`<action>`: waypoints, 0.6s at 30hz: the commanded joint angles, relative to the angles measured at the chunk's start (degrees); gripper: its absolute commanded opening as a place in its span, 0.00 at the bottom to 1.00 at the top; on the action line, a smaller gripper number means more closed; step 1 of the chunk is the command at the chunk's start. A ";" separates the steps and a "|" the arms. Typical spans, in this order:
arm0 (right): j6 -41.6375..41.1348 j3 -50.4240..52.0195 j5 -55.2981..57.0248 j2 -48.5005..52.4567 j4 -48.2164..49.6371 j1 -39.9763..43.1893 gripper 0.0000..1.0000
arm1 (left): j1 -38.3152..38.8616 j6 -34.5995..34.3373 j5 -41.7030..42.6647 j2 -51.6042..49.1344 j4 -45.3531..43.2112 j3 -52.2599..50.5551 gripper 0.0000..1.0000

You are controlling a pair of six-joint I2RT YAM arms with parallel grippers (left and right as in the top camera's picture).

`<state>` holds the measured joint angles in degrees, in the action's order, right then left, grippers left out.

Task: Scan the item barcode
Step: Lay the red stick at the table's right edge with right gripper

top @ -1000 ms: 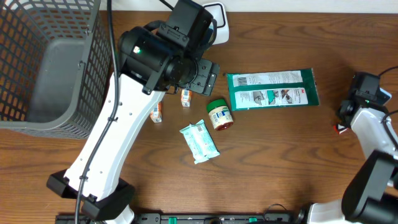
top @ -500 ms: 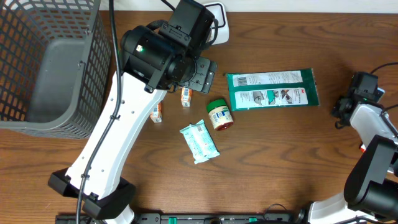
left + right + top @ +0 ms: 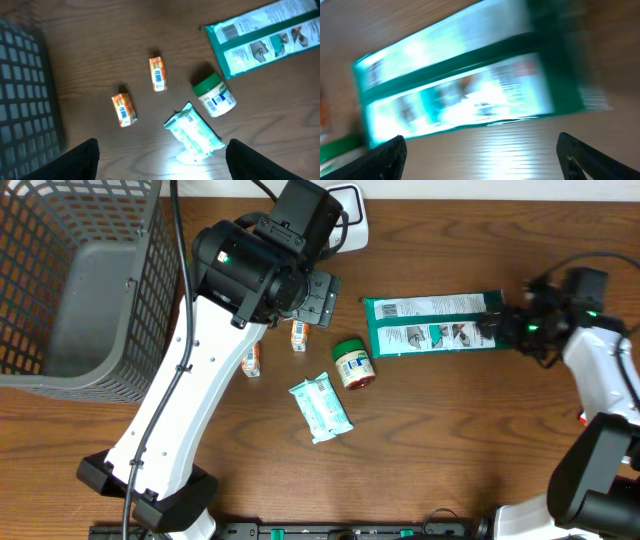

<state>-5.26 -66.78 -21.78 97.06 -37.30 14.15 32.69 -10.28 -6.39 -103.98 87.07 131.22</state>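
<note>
1. Big move on the right. 1 second ago the right tool (image 3: 495,328) sat out by the right edge of the surface (image 3: 450,440), right by a red item. Now it hangs over the right end of the green package (image 3: 437,324).
2. The jaws have come apart on the way in. The right wrist view is smeared with motion, but both fingers (image 3: 385,157) sit at the bottom corners, wide apart, with nothing between them.
3. The green package has not budged. It lies flat on the surface, directly under and ahead of the right tool, not lifted.
4. No change on the left. The left tool (image 3: 161,162) hovers where it was, wide and empty. Beneath it are 2 orange cartons (image 3: 157,73), the jar (image 3: 215,96) and the wipes pack (image 3: 194,133), with the package off to its upper right.
5. My read: this is the approach for a pick, and the package is the item chosen. Nothing has been presented for scanning yet, so the task is at an early stage.
6. The package's barcode (image 3: 228,31) faces up at the end farthest from the right tool, so a grip on the near end should leave it uncovered.
7. Watch point: the package looks thin and flat against the surface, so getting a finger under its edge may take care.
</note>
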 commanded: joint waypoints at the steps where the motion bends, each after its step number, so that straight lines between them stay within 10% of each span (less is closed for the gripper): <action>1: 2.80 0.04 -5.03 -0.72 -0.44 -7.26 0.93 | -0.28 -2.16 -2.67 -0.28 0.63 0.24 0.81; 18: 2.78 -6.49 3.89 -0.70 -3.41 -33.77 0.98 | -15.74 -12.15 -10.62 -0.26 9.73 0.24 0.82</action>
<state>-3.20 -68.88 -18.79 97.06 -39.66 -18.22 18.87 -19.31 -15.81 -104.01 92.33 131.20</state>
